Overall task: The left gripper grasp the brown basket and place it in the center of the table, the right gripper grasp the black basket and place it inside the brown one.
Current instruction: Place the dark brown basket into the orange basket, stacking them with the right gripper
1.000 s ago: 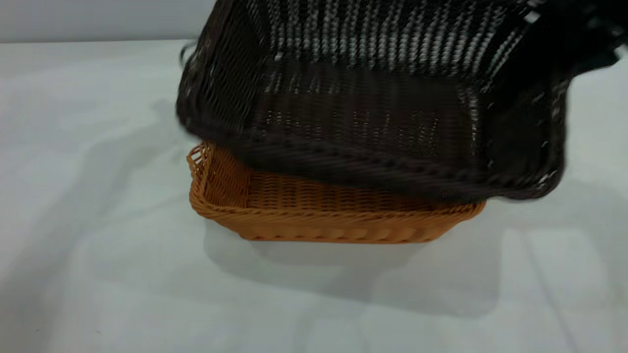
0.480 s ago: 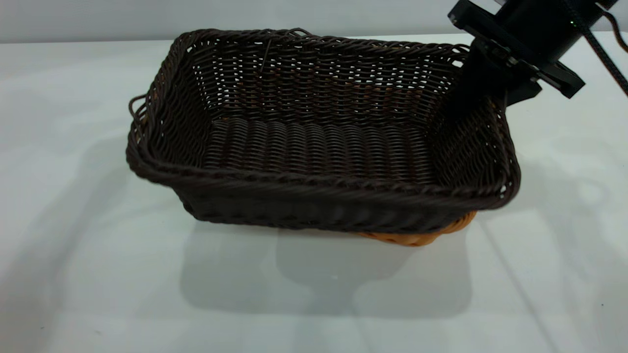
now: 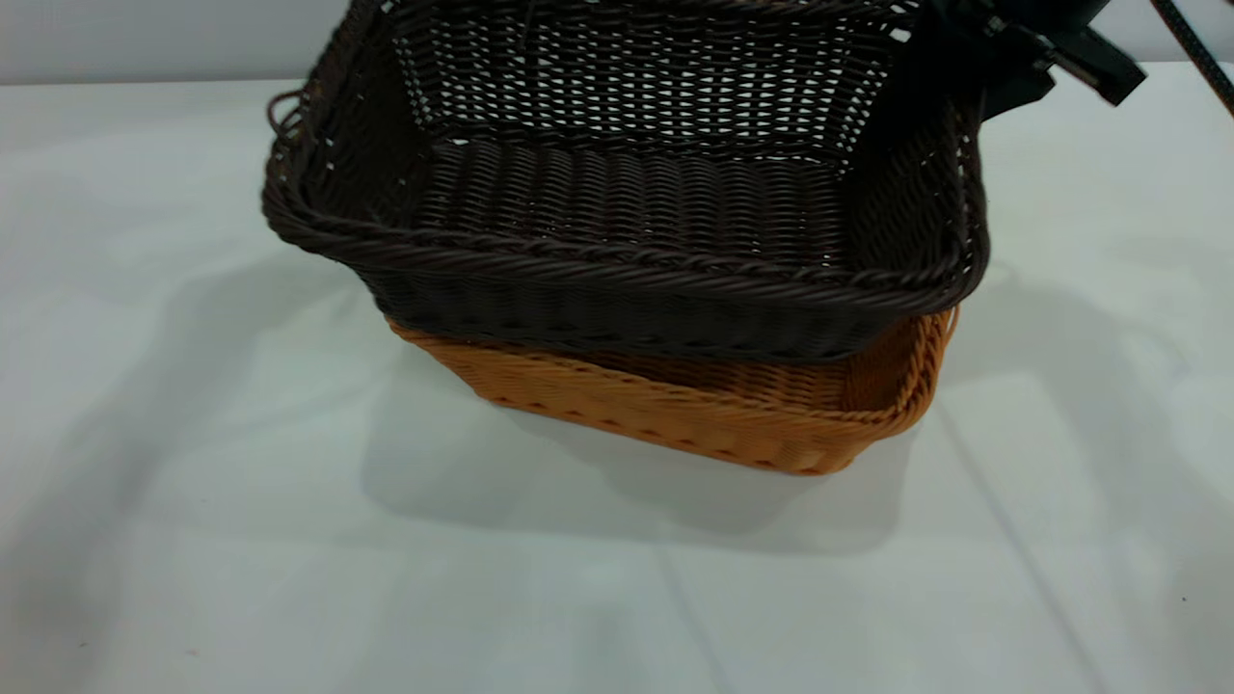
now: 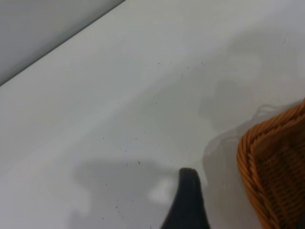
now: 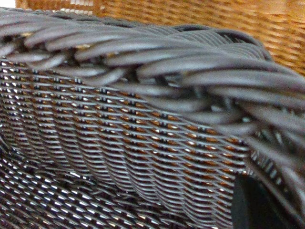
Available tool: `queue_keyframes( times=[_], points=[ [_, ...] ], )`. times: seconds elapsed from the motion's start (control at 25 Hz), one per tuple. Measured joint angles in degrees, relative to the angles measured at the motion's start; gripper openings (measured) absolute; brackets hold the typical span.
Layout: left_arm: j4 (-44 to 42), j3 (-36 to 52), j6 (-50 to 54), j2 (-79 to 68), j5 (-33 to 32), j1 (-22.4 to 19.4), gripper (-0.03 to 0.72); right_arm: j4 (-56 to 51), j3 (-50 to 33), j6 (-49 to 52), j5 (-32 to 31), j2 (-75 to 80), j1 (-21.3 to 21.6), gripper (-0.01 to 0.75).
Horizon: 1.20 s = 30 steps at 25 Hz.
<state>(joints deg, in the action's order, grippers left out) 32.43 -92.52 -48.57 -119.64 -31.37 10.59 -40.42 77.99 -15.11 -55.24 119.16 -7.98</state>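
The black basket (image 3: pixel 636 193) hangs tilted over the brown basket (image 3: pixel 733 410), its base just inside the brown rim, its near side covering the brown basket's back and most of its inside. My right gripper (image 3: pixel 954 82) is at the upper right, shut on the black basket's right wall. In the right wrist view one dark finger (image 5: pixel 259 205) lies against the black weave (image 5: pixel 143 143), with brown weave (image 5: pixel 200 14) behind. In the left wrist view one dark finger (image 4: pixel 188 200) hovers over the table (image 4: pixel 119 95), beside the brown basket's corner (image 4: pixel 274 167) and apart from it, holding nothing.
The pale table (image 3: pixel 193 482) stretches wide around both baskets. A grey wall (image 3: pixel 145 39) runs along its far edge. The right arm's cable (image 3: pixel 1195 48) hangs at the upper right.
The black basket dropped low over the brown one half a second ago and now sits higher and farther back. More of the brown basket shows, and it has turned at an angle.
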Motion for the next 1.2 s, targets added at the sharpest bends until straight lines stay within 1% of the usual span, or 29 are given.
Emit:
queue_keyframes(
  times=[0.16,0.36,0.44,0.6,0.96,1.2],
  points=[
    [0.00,0.00,0.00,0.00,0.00,0.00,0.542,2.50,0.01,4.40,1.65,0.00,0.00,0.076],
    [0.00,0.00,0.00,0.00,0.00,0.00,0.542,2.28,0.01,7.78,6.08,0.15,0.00,0.076],
    [0.00,0.00,0.00,0.00,0.00,0.00,0.542,2.04,0.06,8.72,6.63,0.86,0.00,0.076],
    [0.00,0.00,-0.17,0.00,0.00,0.00,0.542,1.25,0.06,8.98,6.68,2.73,0.00,0.076],
    [0.00,0.00,-0.22,0.00,0.00,0.00,0.542,1.82,0.28,9.23,4.54,3.06,0.00,0.076],
    [0.00,0.00,-0.22,0.00,0.00,0.00,0.542,2.50,-3.50,9.13,5.35,3.51,-0.05,0.076]
  ],
)
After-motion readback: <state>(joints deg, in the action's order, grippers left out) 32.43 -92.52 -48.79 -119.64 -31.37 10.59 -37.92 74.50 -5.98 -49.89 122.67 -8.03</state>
